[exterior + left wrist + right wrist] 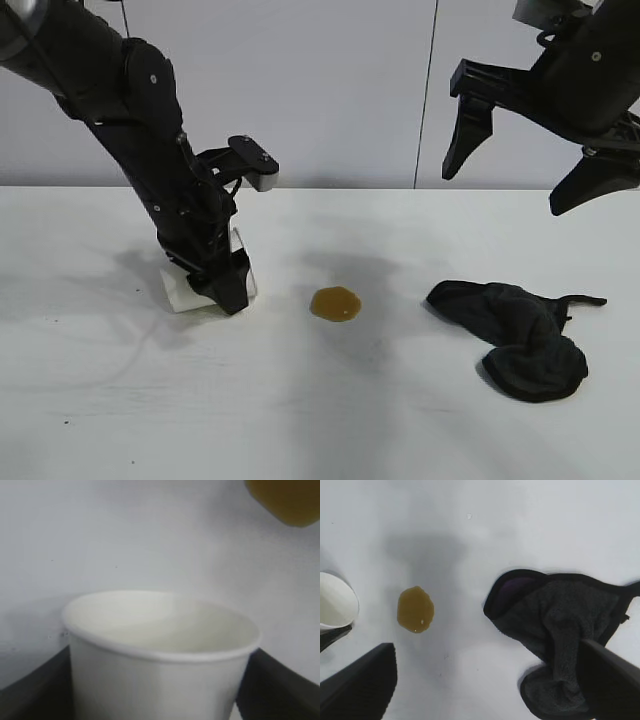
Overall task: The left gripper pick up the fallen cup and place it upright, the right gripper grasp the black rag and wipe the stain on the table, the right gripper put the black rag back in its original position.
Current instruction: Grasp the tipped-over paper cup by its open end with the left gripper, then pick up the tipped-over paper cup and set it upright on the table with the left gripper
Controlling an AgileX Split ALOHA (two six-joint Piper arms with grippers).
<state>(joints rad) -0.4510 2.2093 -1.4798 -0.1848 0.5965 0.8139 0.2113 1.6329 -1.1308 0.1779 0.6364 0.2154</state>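
Note:
The white paper cup [185, 290] lies on its side on the table [320, 420], left of the amber stain [335, 303]. My left gripper [222, 285] is down over it. In the left wrist view the cup [160, 650] fills the gap between the two black fingers [30, 695], and both press against its sides. The black rag [515, 335] lies crumpled right of the stain. My right gripper [505, 190] hangs open high above the rag, with nothing in it. Its wrist view shows the rag [560, 625], the stain [415, 609] and the cup's mouth [335, 605].
A pale wall with a vertical seam [427, 100] stands behind the table. The left arm [130, 130] slants down from the upper left. Bare tabletop runs along the front, before the stain and the rag.

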